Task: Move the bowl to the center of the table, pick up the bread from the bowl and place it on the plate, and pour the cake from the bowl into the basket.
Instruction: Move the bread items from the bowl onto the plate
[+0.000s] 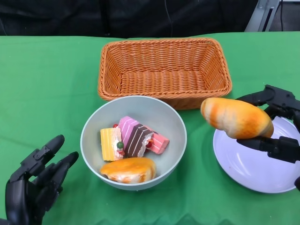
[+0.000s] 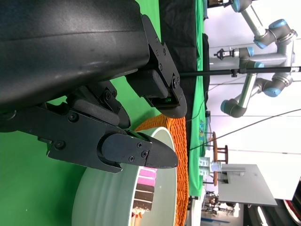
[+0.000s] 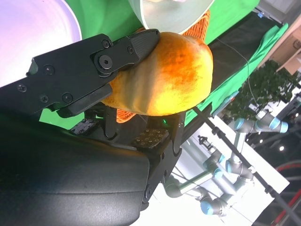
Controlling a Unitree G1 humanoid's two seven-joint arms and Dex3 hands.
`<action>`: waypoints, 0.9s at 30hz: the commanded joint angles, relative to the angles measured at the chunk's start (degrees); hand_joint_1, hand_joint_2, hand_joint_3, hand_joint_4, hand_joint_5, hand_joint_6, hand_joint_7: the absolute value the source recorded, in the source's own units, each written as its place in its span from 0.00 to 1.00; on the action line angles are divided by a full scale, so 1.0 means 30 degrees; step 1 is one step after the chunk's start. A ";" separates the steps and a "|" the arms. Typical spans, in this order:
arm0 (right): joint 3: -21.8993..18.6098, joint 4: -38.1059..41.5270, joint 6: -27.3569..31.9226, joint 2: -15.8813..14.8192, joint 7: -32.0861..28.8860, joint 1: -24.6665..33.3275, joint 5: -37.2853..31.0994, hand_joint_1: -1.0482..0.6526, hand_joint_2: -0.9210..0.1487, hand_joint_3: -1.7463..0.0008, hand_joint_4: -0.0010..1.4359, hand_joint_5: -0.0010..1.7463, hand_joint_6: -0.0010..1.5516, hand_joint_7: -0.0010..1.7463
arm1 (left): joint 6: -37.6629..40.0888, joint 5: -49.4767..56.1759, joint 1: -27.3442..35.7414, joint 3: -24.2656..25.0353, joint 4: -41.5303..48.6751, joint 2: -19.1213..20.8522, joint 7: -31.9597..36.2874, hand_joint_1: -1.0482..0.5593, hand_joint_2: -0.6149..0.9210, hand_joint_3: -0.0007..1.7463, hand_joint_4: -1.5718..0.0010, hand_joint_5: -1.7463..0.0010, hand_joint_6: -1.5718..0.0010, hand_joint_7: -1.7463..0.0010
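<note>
one bowl (image 1: 89, 136), one basket (image 1: 108, 65), one plate (image 1: 253, 173), two breads (image 1: 236, 117) (image 1: 129, 169), four cake pieces (image 1: 136, 138).

You're working over a green tablecloth (image 1: 51, 84), with a dark black backdrop (image 1: 140, 16) hanging behind the far edge. In the right wrist view, a leafy potted plant (image 3: 270, 87) stands beyond the table, beside a silver-and-blue robot arm (image 3: 225, 179). The left wrist view shows another such arm (image 2: 256, 56) against a bright white wall (image 2: 282, 136).
</note>
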 commanded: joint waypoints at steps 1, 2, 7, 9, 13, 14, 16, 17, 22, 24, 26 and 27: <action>-0.0687 0.0489 -0.0571 -0.0095 -0.0524 0.0365 0.0261 0.52 0.07 1.00 0.52 0.77 0.41 0.60 | 0.0085 -0.0009 -0.0018 0.0176 0.0167 0.0419 0.0000 0.27 1.00 0.08 0.40 1.00 0.48 1.00; -0.0822 0.0710 -0.0699 -0.0125 -0.0666 0.0454 0.0211 0.52 0.07 1.00 0.51 0.77 0.40 0.60 | 0.0075 -0.0046 -0.0045 0.0201 0.0207 0.0435 -0.0037 0.27 1.00 0.08 0.40 1.00 0.48 1.00; -0.1258 0.1985 -0.1781 -0.0427 -0.0914 0.0646 0.0235 0.54 0.06 1.00 0.51 0.76 0.40 0.59 | 0.0207 -0.0233 -0.0108 0.0315 0.0259 0.0439 -0.0233 0.27 1.00 0.08 0.40 1.00 0.47 1.00; -0.1437 0.2672 -0.2296 -0.0621 -0.0979 0.0712 0.0126 0.54 0.06 1.00 0.51 0.76 0.40 0.59 | 0.0227 -0.0189 -0.0100 0.0314 0.0248 0.0472 -0.0209 0.27 1.00 0.08 0.40 1.00 0.47 1.00; -0.1574 0.4165 -0.3312 -0.0784 -0.1401 0.0589 -0.0234 0.54 0.06 1.00 0.51 0.75 0.41 0.57 | 0.0197 -0.0139 -0.0089 0.0314 0.0234 0.0516 -0.0214 0.27 1.00 0.08 0.40 1.00 0.48 1.00; -0.1578 0.4569 -0.3566 -0.0790 -0.1590 0.0553 -0.0330 0.54 0.06 1.00 0.52 0.74 0.41 0.57 | 0.0167 -0.0103 -0.0086 0.0309 0.0249 0.0536 -0.0196 0.27 1.00 0.08 0.40 1.00 0.48 1.00; -0.1562 0.5713 -0.4511 -0.0837 -0.2295 0.0368 -0.0779 0.55 0.07 1.00 0.53 0.70 0.43 0.55 | 0.0159 -0.0084 -0.0082 0.0318 0.0259 0.0546 -0.0164 0.26 1.00 0.08 0.40 1.00 0.48 1.00; -0.1551 0.6132 -0.4898 -0.0861 -0.2582 0.0281 -0.0972 0.54 0.08 1.00 0.54 0.68 0.43 0.54 | 0.0166 -0.0085 -0.0082 0.0323 0.0257 0.0545 -0.0155 0.26 1.00 0.08 0.40 1.00 0.48 1.00; -0.1395 0.9241 -0.7113 -0.0983 -0.5446 -0.0388 -0.3029 0.54 0.10 1.00 0.60 0.62 0.48 0.50 | 0.0142 -0.0308 -0.0081 0.0396 0.0257 0.0542 -0.0437 0.26 1.00 0.08 0.40 1.00 0.47 1.00; -0.1265 1.0226 -0.7722 -0.1130 -0.6055 -0.0647 -0.3413 0.54 0.10 1.00 0.60 0.63 0.48 0.49 | 0.0108 -0.0293 -0.0094 0.0427 0.0302 0.0565 -0.0486 0.27 1.00 0.08 0.40 1.00 0.47 1.00; -0.1153 1.1210 -0.8298 -0.1228 -0.6618 -0.0926 -0.3682 0.54 0.10 1.00 0.60 0.63 0.48 0.48 | 0.0128 -0.0337 -0.0087 0.0453 0.0273 0.0553 -0.0545 0.27 1.00 0.08 0.40 1.00 0.47 1.00; -0.1104 1.1524 -0.8425 -0.1264 -0.6912 -0.1013 -0.3899 0.54 0.10 1.00 0.60 0.63 0.49 0.48 | 0.0148 -0.0355 -0.0077 0.0463 0.0245 0.0537 -0.0539 0.27 1.00 0.08 0.40 1.00 0.47 1.00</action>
